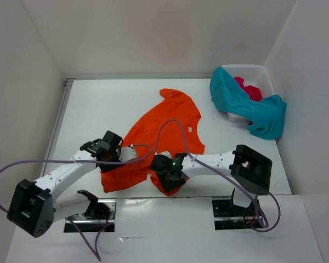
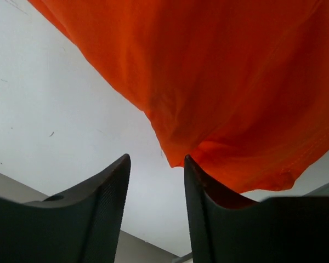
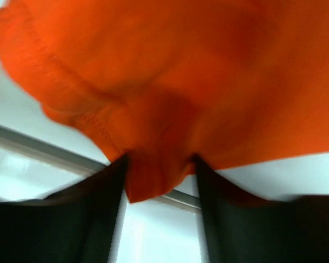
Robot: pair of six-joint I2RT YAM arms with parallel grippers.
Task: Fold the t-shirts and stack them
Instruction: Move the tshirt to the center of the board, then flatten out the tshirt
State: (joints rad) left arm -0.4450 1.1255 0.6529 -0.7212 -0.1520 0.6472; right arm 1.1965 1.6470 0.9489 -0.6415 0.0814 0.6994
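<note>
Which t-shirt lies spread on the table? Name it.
The orange t-shirt, flat on the table. The teal t-shirt drapes over the basket; the pink-red t-shirt sits inside.

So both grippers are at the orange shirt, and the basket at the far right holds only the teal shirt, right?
No. The top view shows the basket holding two: the teal shirt draped over its rim and a pink-red shirt inside. The left gripper is at the left end of the orange shirt, and the right gripper is at its near sleeve.
</note>
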